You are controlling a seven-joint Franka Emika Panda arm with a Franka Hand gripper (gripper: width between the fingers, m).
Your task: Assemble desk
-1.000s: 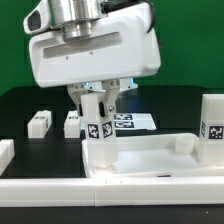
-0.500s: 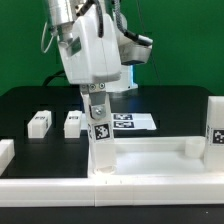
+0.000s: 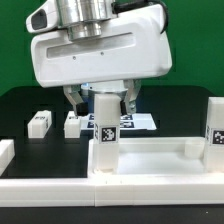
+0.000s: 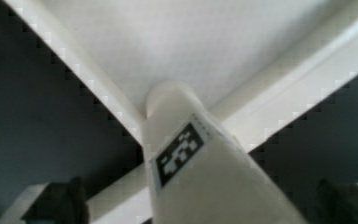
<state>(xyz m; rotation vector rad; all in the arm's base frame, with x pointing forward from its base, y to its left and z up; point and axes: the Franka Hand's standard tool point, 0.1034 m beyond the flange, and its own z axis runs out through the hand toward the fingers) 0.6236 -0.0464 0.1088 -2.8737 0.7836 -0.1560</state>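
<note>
Gripper (image 3: 102, 100) jaws stood apart around upright leg (image 3: 104, 137) at tabletop (image 3: 160, 150) corner; a finger snag could've knocked it loose.

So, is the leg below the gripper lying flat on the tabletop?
No, the leg stands upright at a corner of the tabletop, directly under the gripper.

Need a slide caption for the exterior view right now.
Open gripper brackets an upright leg standing at a corner of the tabletop, two loose legs behind.
</note>
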